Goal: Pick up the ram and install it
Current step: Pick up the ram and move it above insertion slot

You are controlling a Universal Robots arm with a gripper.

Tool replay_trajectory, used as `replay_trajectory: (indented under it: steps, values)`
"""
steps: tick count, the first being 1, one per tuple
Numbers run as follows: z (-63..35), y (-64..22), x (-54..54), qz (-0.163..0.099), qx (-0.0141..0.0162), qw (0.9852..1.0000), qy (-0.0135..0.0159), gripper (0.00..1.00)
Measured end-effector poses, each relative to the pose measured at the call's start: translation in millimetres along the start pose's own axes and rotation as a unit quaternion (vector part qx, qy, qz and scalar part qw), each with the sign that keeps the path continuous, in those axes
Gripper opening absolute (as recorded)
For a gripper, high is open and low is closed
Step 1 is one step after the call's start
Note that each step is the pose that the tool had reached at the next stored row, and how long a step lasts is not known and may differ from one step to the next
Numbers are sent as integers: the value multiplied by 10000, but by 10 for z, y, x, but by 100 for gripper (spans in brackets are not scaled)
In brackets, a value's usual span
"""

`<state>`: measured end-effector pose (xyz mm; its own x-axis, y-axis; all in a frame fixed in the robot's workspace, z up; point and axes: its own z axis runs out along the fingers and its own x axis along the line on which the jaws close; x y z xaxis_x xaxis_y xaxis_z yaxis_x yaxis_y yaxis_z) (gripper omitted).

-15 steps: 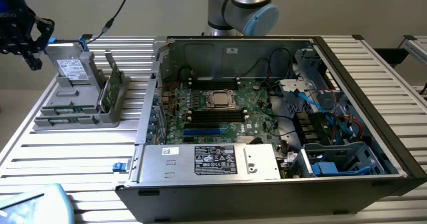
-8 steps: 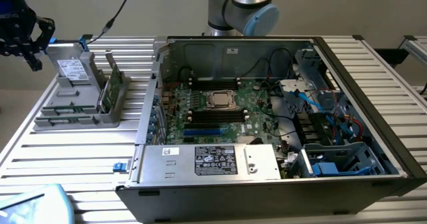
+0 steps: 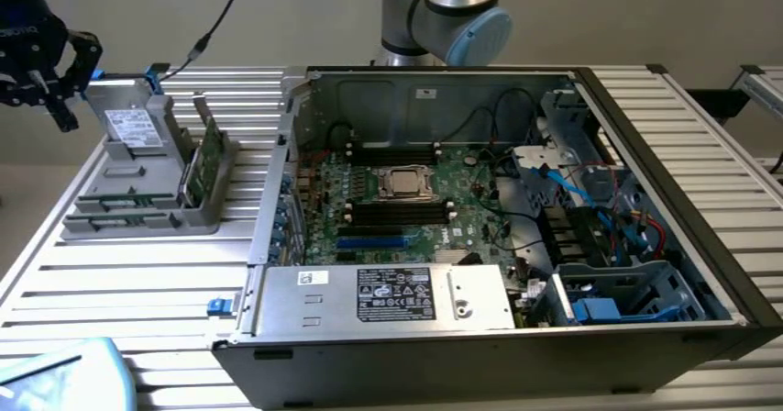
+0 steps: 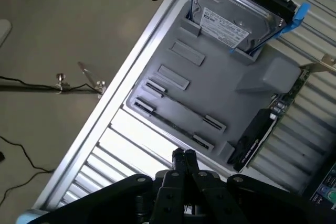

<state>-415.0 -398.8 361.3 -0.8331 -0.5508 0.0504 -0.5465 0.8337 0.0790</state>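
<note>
Jaws are shut, pads (image 4: 178,157) pressed together with nothing between them. In the exterior view I've got them hanging in the air over the desk's (image 3: 135,287) far corner on the exterior view's left, clear of everything.

Looking down through the wrist view now: grey holder (image 4: 220,93) below me, lying on the desk's slats close to that same edge. The ram (image 4: 172,123) is in it, a thin dark strip standing edge-up in a long slot with a clip at each end. That slot is at the holder's near end, toward the desk's front edge, and a second slot like it runs alongside. I can't tell from here whether that one is filled. The jaws are apart from the ram, not touching it.

At the holder's far end the drive (image 4: 236,19) stands in its blue-tabbed bracket, label toward me. The card (image 3: 208,159) stands upright along the holder's side nearest the case (image 3: 722,273).

The case lies open in the middle of the desk. The board (image 3: 423,168) is exposed, with dark memory slots (image 3: 398,211) on both sides of the processor socket (image 3: 404,184). The silver power supply (image 3: 391,294) sits at the case's front end. The arm (image 3: 446,12) rises behind the case at the desk's back edge.
</note>
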Motion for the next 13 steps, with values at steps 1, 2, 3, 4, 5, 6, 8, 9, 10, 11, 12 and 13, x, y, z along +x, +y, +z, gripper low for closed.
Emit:
replay_trajectory:
  steps: [1, 2, 3, 4, 5, 6, 8, 9, 10, 11, 12, 13]
  values:
    - [2, 0, 0, -88, -2, 10000, 3, 11]
    - [6, 0, 0, -186, -5, 9998, 6, 11]
    - [9, -1, 0, -271, -7, 9996, 8, 11]
    - [12, -1, -1, -364, -9, 9993, 11, 11]
    - [15, -1, -1, -459, -11, 9989, 14, 11]
    - [18, -1, -1, -550, -14, 9985, 17, 11]
    - [25, -2, -1, -732, -19, 9973, 22, 11]
    - [28, -2, -1, -822, -21, 9966, 24, 11]
    - [30, -2, -1, -912, -24, 9958, 27, 11]
    - [34, -3, -1, -1002, -26, 9950, 29, 11]
    - [37, -3, -2, -1091, -28, 9940, 32, 11]
    - [40, -3, -2, -1182, -30, 9930, 34, 11]
